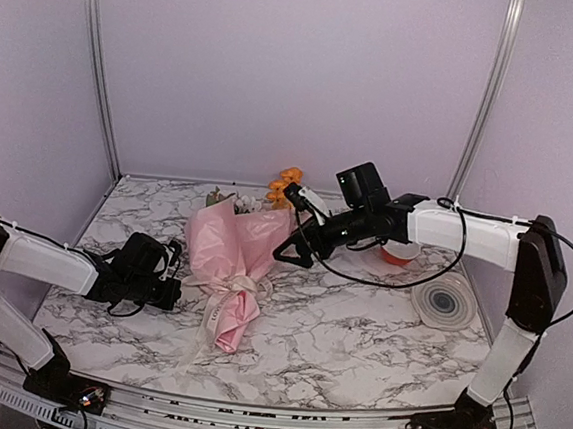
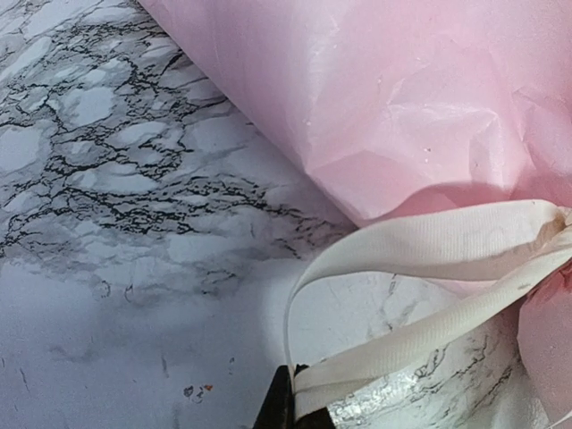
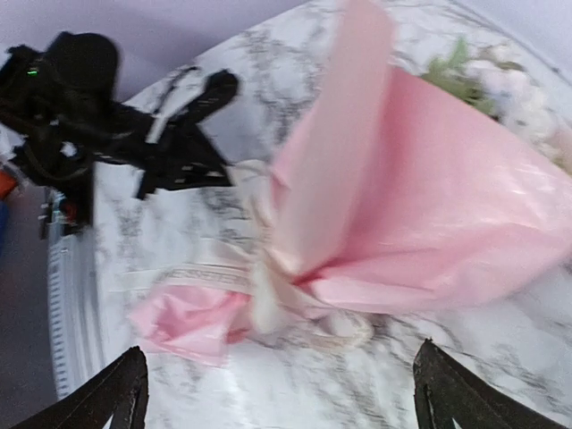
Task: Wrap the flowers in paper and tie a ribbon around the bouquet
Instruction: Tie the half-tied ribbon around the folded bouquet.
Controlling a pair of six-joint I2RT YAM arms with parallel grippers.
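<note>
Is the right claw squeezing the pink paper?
No, the right claw is wide open, its two fingers spread far apart and the pink paper lying beyond their tips.

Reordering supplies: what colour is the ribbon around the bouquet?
The ribbon is pale cream; the left wrist view shows it best.

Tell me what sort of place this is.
Likely a robot lab work cell: lilac wall panels in aluminium rails, a marble-patterned tabletop, and a left arm and right arm bolted at its near edge.
</note>
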